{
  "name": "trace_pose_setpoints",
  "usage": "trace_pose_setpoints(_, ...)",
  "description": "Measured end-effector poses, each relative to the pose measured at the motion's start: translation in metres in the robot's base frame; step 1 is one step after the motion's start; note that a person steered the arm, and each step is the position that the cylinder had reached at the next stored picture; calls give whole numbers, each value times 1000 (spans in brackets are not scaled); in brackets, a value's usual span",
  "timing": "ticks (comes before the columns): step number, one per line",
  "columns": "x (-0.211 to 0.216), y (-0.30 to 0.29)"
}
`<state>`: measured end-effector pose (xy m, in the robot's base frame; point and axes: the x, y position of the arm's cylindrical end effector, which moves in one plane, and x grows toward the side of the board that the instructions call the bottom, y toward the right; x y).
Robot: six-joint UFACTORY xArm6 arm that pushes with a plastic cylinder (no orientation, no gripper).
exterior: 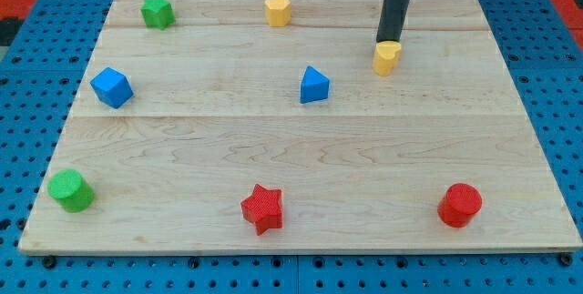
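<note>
My tip comes down from the view's top and ends right at the upper edge of a small yellow block, touching it or almost so. A blue block with a pointed top lies to that block's left and a little lower. A yellow hexagon block sits up near the board's top edge, left of the rod. The other blocks are well away from the tip.
On the wooden board, a green star is at the top left, a blue cube-like block at the left, a green cylinder at the bottom left, a red star at the bottom middle, a red cylinder at the bottom right.
</note>
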<state>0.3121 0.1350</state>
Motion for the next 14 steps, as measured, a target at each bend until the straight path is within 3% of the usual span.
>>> trace_pose_setpoints(6,33,21)
trace_pose_setpoints(9,50,-10)
trace_pose_setpoints(10,53,20)
trace_pose_setpoints(11,73,3)
trace_pose_setpoints(12,73,-51)
trace_pose_setpoints(13,63,-50)
trace_pose_setpoints(14,7,7)
